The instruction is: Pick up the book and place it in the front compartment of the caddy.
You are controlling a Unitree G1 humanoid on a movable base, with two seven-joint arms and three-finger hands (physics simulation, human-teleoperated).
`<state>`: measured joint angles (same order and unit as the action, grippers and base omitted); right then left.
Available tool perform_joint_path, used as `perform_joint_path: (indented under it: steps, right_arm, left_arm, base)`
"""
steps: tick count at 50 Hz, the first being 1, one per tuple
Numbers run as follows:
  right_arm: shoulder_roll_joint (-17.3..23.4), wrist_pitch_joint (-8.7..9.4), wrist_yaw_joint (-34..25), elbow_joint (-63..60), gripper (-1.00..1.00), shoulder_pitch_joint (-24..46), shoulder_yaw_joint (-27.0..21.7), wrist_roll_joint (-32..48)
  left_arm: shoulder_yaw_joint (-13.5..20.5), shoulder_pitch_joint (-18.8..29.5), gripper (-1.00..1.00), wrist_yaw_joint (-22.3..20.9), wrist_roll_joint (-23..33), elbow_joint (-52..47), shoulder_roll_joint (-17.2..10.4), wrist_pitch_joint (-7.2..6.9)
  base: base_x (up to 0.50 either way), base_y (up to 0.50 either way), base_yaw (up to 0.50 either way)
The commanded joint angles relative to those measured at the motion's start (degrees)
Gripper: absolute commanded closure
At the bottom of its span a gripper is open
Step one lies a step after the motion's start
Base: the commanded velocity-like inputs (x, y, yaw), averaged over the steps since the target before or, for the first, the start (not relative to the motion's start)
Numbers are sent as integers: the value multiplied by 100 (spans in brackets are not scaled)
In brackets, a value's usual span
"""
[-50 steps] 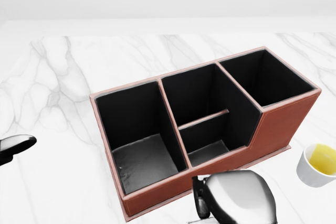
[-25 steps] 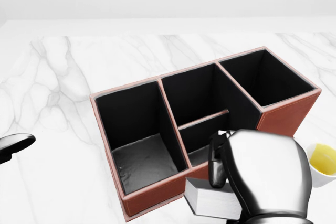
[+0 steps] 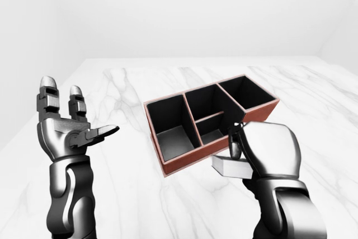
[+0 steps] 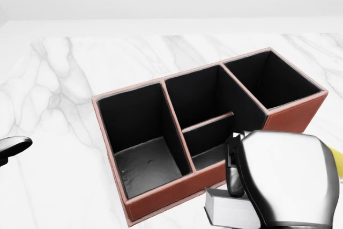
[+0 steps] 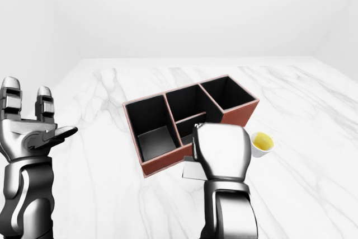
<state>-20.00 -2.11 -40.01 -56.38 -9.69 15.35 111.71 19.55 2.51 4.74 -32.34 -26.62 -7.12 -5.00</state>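
Observation:
The caddy point(image 4: 167, 191) is reddish-brown with black insides: one large bay at the left, a middle bay split by a low divider, and a tall bay at the right. My right hand point(image 4: 231, 174) is shut on the book point(image 4: 224, 211), a pale grey block with white page edges, held above the table just outside the caddy's near wall. In the head view it sits below and right of the small middle compartment point(image 4: 210, 155). My left hand point(image 3: 71, 130) is raised at the left, open and holding nothing, well away from the caddy.
A small white cup of yellow liquid point(image 5: 261, 143) stands on the marble table point(image 3: 123, 194) right of the caddy's near corner, close to my right hand. In the head view the hand hides most of it.
My right hand has come up from the bottom edge and drifted right, bringing the book into view beside the caddy's near wall and covering the cup. The left hand has hardly moved.

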Motion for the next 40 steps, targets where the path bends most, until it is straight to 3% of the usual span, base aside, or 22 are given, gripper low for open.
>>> perform_joint_path:
  steps: [1,9,22,31,40]
  right_arm:
    - [0,-289,1,-144,100,543,-1155,129]
    - [0,-289,1,-66,100,1679,-2562,129]
    - [0,-289,1,-362,100,2444,-3644,129]
    - [0,-289,1,-362,100,2768,-4003,129]
    - [0,-289,1,-137,100,3467,-4690,129]
  left_arm:
    - [47,-4,-100,20,-45,-73,-12,0]
    - [43,-42,-100,39,-48,-171,1,0]
    - [26,-44,-100,33,-24,-158,22,0]
    - [4,-44,-100,22,8,-151,34,0]
    - [-5,-36,-100,21,14,-123,36,0]
  base:
    - [0,0,0]
    - [0,0,0]
    - [0,0,0]
    - [0,0,0]
    - [0,0,0]
